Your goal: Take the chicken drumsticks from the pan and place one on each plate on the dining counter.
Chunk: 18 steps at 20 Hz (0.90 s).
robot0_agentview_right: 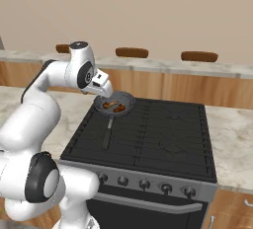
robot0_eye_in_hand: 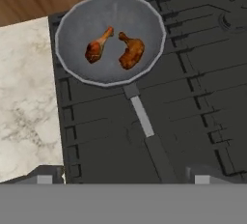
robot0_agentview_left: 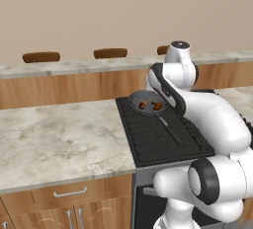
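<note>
pan (robot0_eye_in_hand: 82,27): matt grey metal | drumsticks (robot0_eye_in_hand: 131,51): glossy brown | counter (robot0_agentview_left: 54,134): mottled stone

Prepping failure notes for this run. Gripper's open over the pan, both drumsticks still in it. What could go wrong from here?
1. The two drumsticks lie close together mid-pan; the open gripper coming down on one may nudge or pinch the other.
2. They are small and glossy, so a grasp could slip.
3. The pan sits at the stove's back-left corner; a bump on its rim or handle could shift it.

Beige wall (robot0_agentview_left: 74,16), black stove (robot0_agentview_right: 158,134)
</note>
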### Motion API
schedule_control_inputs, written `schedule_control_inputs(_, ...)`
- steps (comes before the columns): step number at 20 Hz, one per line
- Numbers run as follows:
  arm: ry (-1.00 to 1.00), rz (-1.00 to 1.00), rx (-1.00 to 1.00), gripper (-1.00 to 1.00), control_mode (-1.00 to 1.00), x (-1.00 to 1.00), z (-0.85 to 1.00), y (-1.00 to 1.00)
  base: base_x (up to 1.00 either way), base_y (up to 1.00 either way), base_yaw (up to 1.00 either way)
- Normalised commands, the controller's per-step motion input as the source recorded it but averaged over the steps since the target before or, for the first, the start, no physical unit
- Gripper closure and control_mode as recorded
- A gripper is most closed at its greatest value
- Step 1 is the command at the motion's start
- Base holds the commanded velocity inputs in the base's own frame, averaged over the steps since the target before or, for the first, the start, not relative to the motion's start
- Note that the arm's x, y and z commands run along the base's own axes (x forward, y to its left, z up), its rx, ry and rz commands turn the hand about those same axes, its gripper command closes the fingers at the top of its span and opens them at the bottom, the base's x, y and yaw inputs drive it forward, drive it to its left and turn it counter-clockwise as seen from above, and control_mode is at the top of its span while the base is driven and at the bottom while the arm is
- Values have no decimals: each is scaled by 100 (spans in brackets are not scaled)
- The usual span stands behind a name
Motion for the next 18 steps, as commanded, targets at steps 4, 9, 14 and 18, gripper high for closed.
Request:
schedule_control_inputs(4,0,-14,4,-100,-100,63,-40,0,0,0,0)
schedule_control_inputs(9,1,-12,1,-100,-100,69,-34,0,0,0,0)
schedule_control_inputs(14,2,-10,0,-100,-100,68,-35,0,0,0,0)
schedule_control_inputs(18,0,-9,0,-100,-100,64,-37,0,0,0,0)
